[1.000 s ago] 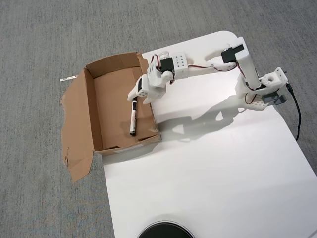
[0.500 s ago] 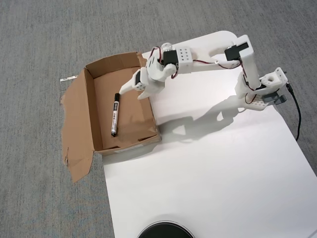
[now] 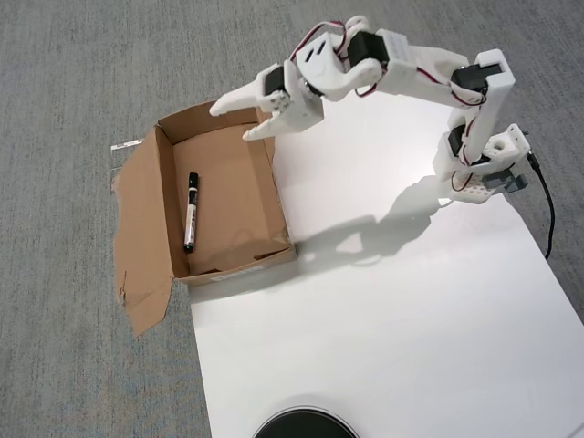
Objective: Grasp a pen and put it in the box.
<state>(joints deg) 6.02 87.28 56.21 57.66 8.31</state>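
The marker lies flat on the floor of the cardboard box, near the left wall in the overhead view, black cap toward the far end, barrel running roughly along the box's length. It touches nothing but the cardboard, and none of it hangs over a wall. By my judgement the delivery is done.

My pincer hangs above the box's far right corner, its two fingers partly open with nothing between them. It is clear of the marker and looks raised above the ragged flaps.

The step in hand, as I read it, is pulling away cleanly. To do that well I should lift first, then swing back over the white tabletop, keeping my lower finger off the torn rim so I do not nudge the box or tip it toward the carpet. The box sits at the tabletop's edge, so a light bump could shift it.
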